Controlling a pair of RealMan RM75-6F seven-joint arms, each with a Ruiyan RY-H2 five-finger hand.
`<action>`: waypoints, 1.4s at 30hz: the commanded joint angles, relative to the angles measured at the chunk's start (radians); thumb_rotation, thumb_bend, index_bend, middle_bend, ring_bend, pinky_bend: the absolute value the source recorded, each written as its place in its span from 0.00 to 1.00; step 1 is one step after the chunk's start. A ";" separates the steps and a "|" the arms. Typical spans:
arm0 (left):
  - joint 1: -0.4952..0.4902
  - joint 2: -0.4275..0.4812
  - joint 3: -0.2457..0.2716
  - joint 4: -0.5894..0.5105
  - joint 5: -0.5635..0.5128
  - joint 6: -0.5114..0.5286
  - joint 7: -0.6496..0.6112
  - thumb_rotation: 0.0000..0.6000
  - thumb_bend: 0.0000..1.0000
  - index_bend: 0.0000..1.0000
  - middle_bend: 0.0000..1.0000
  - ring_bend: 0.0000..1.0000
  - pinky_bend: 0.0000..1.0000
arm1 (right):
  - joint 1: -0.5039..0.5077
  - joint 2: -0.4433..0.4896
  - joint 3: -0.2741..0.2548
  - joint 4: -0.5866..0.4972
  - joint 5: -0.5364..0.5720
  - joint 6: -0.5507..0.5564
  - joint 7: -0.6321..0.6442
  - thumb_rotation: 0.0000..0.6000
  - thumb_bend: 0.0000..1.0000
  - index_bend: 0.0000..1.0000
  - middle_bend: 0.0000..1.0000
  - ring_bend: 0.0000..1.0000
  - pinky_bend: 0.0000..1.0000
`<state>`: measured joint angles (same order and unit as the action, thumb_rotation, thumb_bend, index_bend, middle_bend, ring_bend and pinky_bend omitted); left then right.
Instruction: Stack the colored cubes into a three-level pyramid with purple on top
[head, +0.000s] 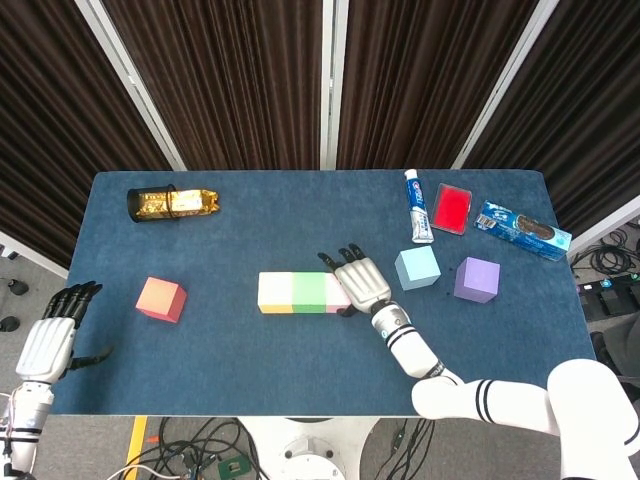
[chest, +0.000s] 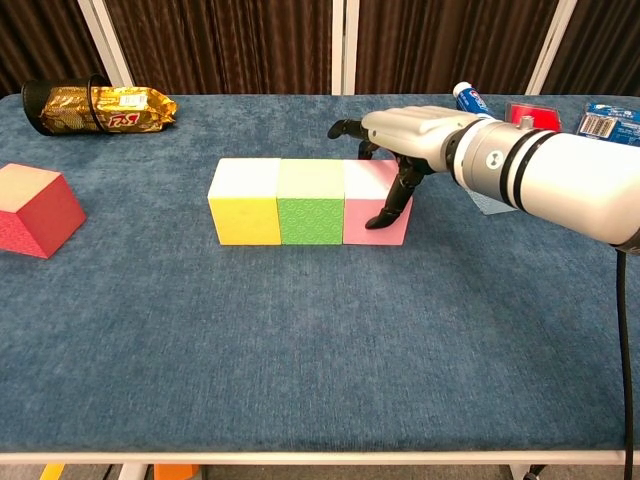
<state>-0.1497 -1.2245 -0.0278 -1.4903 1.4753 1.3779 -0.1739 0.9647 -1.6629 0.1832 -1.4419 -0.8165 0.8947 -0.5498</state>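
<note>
Yellow (head: 274, 292), green (head: 307, 292) and pink (head: 336, 296) cubes form one tight row at mid-table. My right hand (head: 362, 283) sits over the pink cube (chest: 358, 202), thumb on its front face and fingers curled behind it, nudging it against the green cube. In the chest view the right hand (chest: 415, 130) hides the cube's back right corner. An orange-red cube (head: 160, 298) lies alone at the left. The light blue cube (head: 417, 268) and the purple cube (head: 477, 279) stand to the right of the hand. My left hand (head: 58, 335) hangs off the table's left edge, holding nothing.
A gold snack bag (head: 172, 202) in a black holder lies at the back left. A toothpaste tube (head: 418, 205), a red box (head: 452, 208) and a blue cookie pack (head: 522, 230) sit along the back right.
</note>
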 joint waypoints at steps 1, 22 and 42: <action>0.000 0.000 0.000 0.000 0.000 0.000 0.000 1.00 0.18 0.08 0.06 0.00 0.06 | 0.000 -0.001 -0.001 0.001 0.000 0.001 0.000 1.00 0.07 0.00 0.45 0.07 0.00; 0.001 0.004 0.002 -0.006 0.008 0.006 -0.002 1.00 0.18 0.08 0.06 0.00 0.06 | -0.042 0.123 0.010 -0.143 -0.061 0.014 0.087 1.00 0.00 0.00 0.05 0.00 0.00; -0.058 -0.004 -0.032 -0.099 -0.042 -0.071 0.084 1.00 0.17 0.08 0.06 0.00 0.06 | -0.120 0.451 -0.076 -0.132 -0.170 -0.085 0.152 1.00 0.00 0.00 0.06 0.00 0.00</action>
<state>-0.2023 -1.2307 -0.0563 -1.5763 1.4435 1.3182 -0.1000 0.8464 -1.2270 0.1198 -1.5893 -0.9669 0.8322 -0.4147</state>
